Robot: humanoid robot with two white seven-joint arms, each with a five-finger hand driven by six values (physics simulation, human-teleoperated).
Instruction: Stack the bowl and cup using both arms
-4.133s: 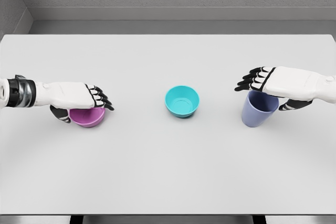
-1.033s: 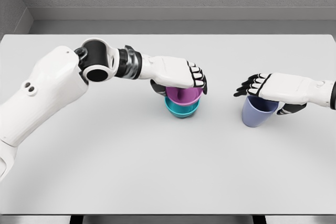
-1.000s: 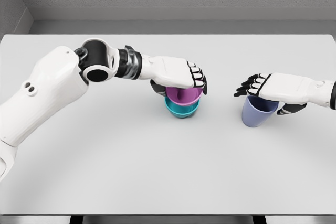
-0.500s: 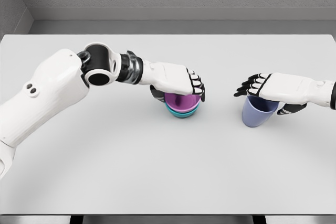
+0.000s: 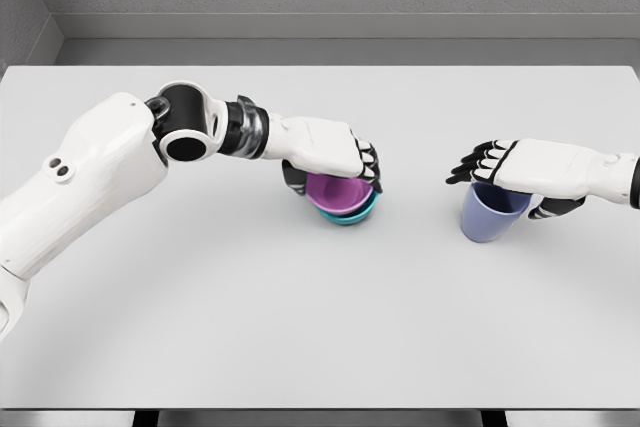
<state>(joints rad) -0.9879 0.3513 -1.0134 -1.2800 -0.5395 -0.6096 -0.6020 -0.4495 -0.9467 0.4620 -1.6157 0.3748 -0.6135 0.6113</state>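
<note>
Glossy purple bowl (image 5: 334, 190), round, sits nested in our teal bowl (image 5: 357, 211) at centre, left hand (image 5: 330, 152) gripping it; right hand (image 5: 520, 167) clasps the smooth lavender cup (image 5: 490, 212).

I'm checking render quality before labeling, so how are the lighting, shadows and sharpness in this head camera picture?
Head view: even, diffuse light, no glare on the matte white table; only faint soft shadows under the nested purple bowl and teal bowl, and the blue-violet plastic cup; both the left hand and right hand are sharp, with no visible blur.

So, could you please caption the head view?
Left hand nests pink bowl in teal bowl; right hand holds purple cup.
</note>
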